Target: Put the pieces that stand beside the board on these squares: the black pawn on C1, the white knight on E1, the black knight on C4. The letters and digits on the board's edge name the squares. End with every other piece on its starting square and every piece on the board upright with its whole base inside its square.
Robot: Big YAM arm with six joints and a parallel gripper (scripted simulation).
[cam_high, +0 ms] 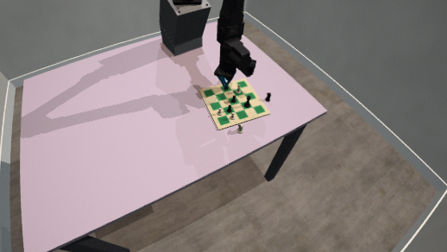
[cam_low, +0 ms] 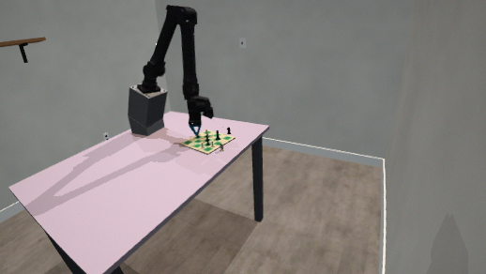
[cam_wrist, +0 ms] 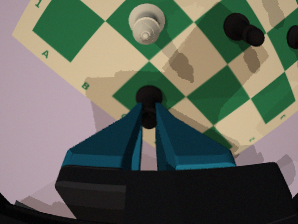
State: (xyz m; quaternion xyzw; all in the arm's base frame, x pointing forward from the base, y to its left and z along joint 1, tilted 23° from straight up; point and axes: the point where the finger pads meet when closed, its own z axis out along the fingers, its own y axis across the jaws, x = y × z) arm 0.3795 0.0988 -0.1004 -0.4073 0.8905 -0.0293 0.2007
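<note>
Gripping the black pawn (cam_high: 226, 88) (cam_low: 197, 136) (cam_wrist: 149, 95) at the board's (cam_high: 211, 113) (cam_low: 195, 148) (cam_wrist: 100, 55) C1, the claw (cam_high: 225, 85) (cam_low: 197, 134) (cam_wrist: 149, 110).

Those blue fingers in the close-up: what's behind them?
The blue fingers flank a black pawn, partly covering it. Behind, the board continues; any markings directly beneath them are hidden.

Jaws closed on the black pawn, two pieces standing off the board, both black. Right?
Not both black: one is the black knight, the other is the white knight. The top view shows it. The jaws are closed on the black pawn, as you say.
</note>
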